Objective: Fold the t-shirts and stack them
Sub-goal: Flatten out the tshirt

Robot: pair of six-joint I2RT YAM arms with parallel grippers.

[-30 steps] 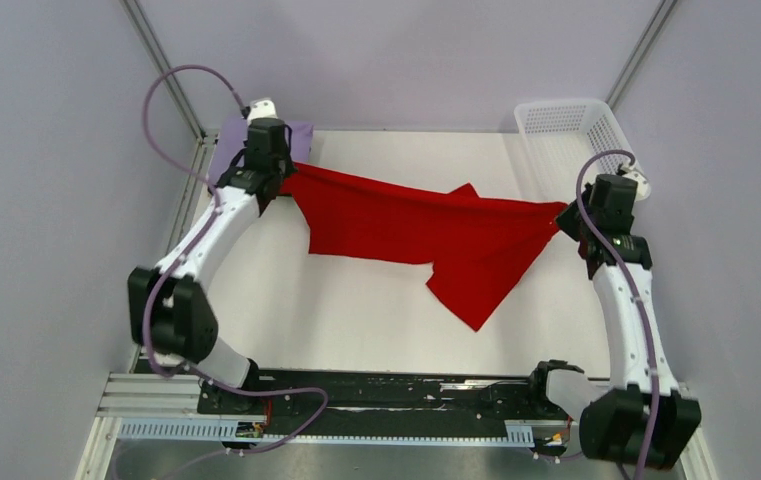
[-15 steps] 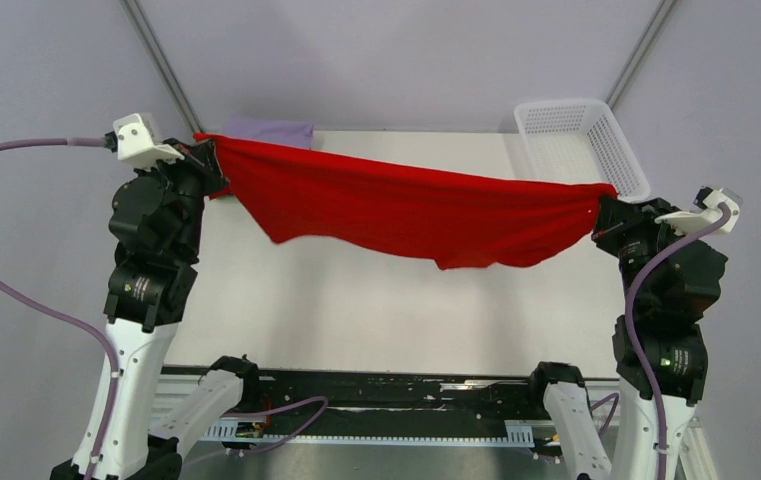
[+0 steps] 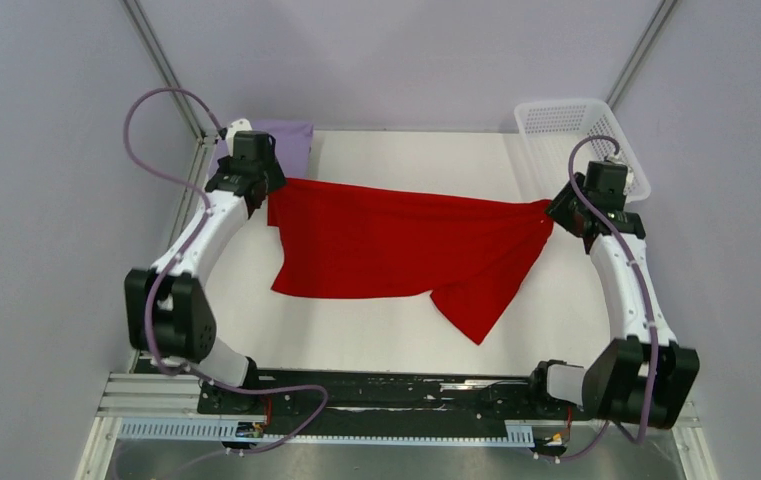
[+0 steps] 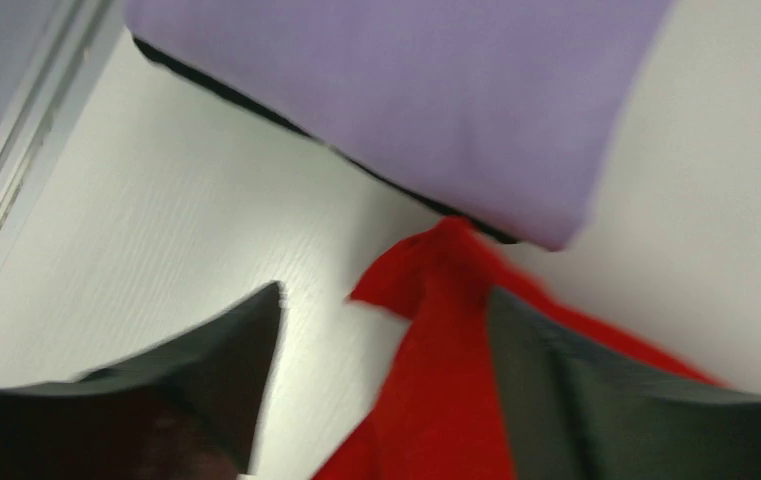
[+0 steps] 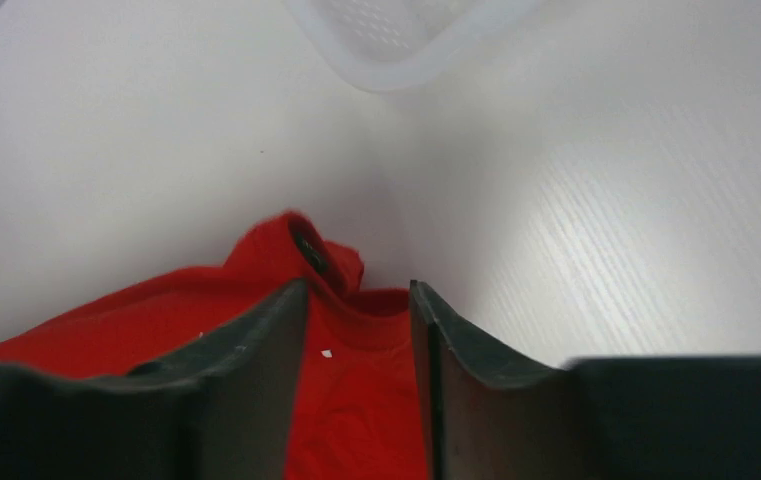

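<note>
Now lying spread on the white table [image 3: 356, 335], the plain bright red short-sleeved cloth t-shirt [image 3: 396, 250] is stretching between the two arms. Its far edge is running roughly straight, while one near-right portion is trailing off in a skewed point. The left gripper [image 3: 268, 188] is hovering at the shirt's far-left corner, fingers standing well apart with a strip of red cloth lying loose between them. The right gripper [image 3: 554, 212] is sitting at the far-right corner, fingers narrowly parted over the cloth and apparently not pinching it. Just beside the left corner, the folded lavender t-shirt [image 3: 291, 140] is resting on a dark folded one [image 4: 376, 172]; the white plastic mesh basket [image 3: 566, 115] is standing at far right. By this look, the shirt is wanting flattening first: squaring that skewed flap before folding, and keeping each fold clear of the lavender stack.
</note>
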